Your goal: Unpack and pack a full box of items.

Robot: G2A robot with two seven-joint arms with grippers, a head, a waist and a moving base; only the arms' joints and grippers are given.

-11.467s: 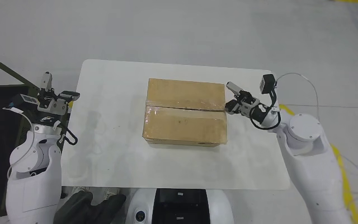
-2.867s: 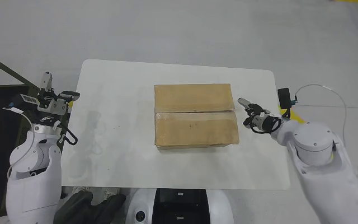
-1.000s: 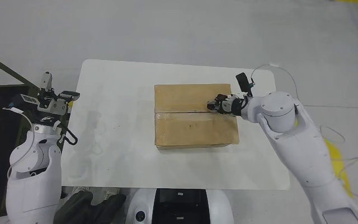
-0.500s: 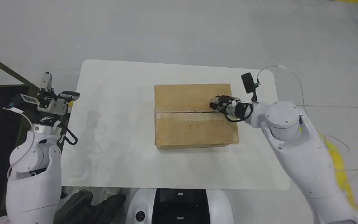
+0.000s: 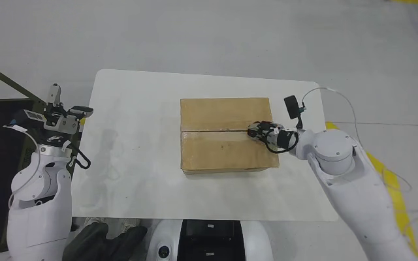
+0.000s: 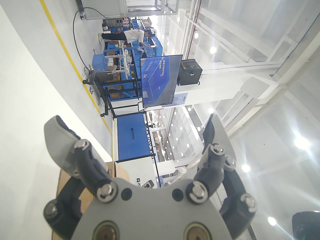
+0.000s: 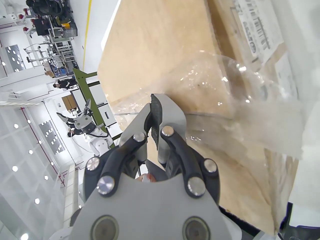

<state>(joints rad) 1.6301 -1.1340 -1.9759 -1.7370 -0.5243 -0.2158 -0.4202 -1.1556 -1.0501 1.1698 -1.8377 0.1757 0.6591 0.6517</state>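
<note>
Barely begun: tape partly lifted, box unopened

The right gripper (image 7: 153, 111) has its fingers pressed together on the clear tape (image 7: 250, 106), which rises in a crumpled loop just beyond the tips. Beneath it lies the cardboard box (image 5: 222, 134), with its flaps flat and shut along the seam. By my reading, opening, unpacking and repacking all remain to be done. Around the box spreads the white table (image 5: 130, 163). Well away, past the table's left edge, the left gripper (image 6: 132, 136) is spread wide and empty. It is aimed at a bright hall with a blue screen (image 6: 160, 81) and a yellow floor line (image 6: 62, 38).
</note>
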